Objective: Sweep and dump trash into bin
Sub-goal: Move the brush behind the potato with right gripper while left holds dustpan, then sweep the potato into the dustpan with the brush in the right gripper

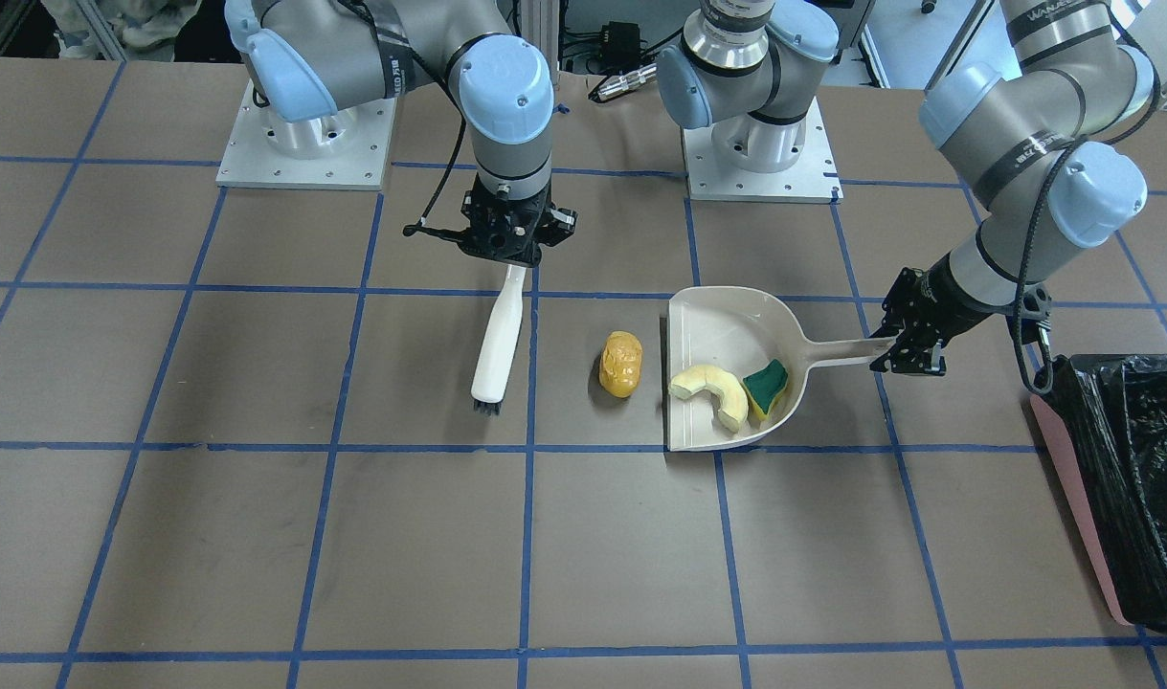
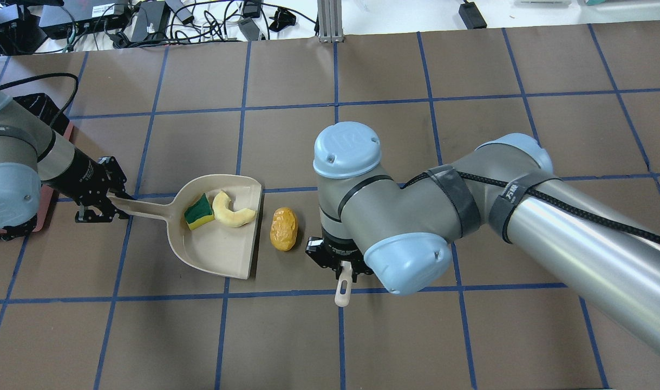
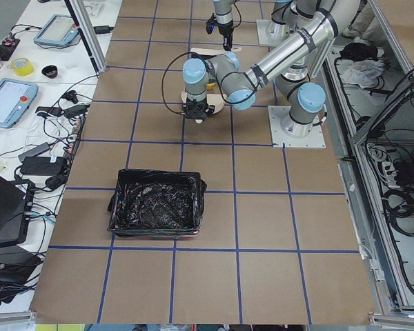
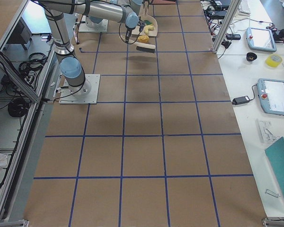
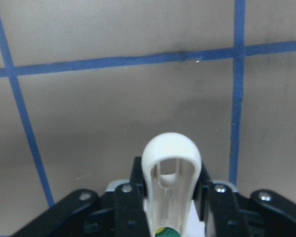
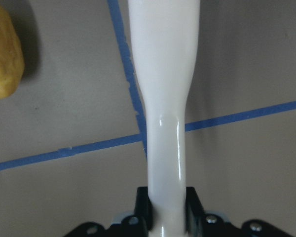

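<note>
Brown tabletop, blue tape grid. Front view: left hand pinched the dustpan handle, mouth flat at 9 o'clock, likely to catch. Crescent slice and sponge lay inside; potato lump sat just outside. Bin at the pan's 3 o'clock. Right hand pinched the brush, at the lump's 9 o'clock, seemingly set to push. Overhead, the arm hid the bristles.

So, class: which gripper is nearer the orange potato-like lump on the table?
Right. The right gripper, holding the brush, is close beside the lump. The left gripper is farther off, holding the dustpan from its far side.
</note>
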`<action>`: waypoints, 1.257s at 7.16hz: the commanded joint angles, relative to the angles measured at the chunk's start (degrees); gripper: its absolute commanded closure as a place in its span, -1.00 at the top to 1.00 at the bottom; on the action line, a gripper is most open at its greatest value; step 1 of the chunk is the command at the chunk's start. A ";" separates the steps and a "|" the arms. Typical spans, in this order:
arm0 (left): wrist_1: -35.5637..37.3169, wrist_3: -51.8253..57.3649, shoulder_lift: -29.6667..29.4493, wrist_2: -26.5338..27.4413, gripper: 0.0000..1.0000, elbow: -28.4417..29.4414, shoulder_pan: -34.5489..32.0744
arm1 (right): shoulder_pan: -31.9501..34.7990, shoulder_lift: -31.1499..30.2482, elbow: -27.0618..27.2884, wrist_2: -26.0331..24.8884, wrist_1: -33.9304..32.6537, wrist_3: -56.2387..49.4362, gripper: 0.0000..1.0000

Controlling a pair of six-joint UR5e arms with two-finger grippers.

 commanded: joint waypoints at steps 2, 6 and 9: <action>6.64 -3.36 -2.14 -4.15 -1.00 -1.19 -0.96 | 6.60 7.96 -0.42 0.08 -13.37 8.85 -1.00; 6.72 -3.45 -0.38 -2.06 -1.00 -4.78 -2.20 | 11.78 10.95 -4.44 4.29 -15.77 10.53 -1.00; 6.72 -3.63 -0.47 -0.90 -1.00 -6.55 -3.33 | 12.94 14.57 -10.51 5.80 -16.66 15.01 -1.00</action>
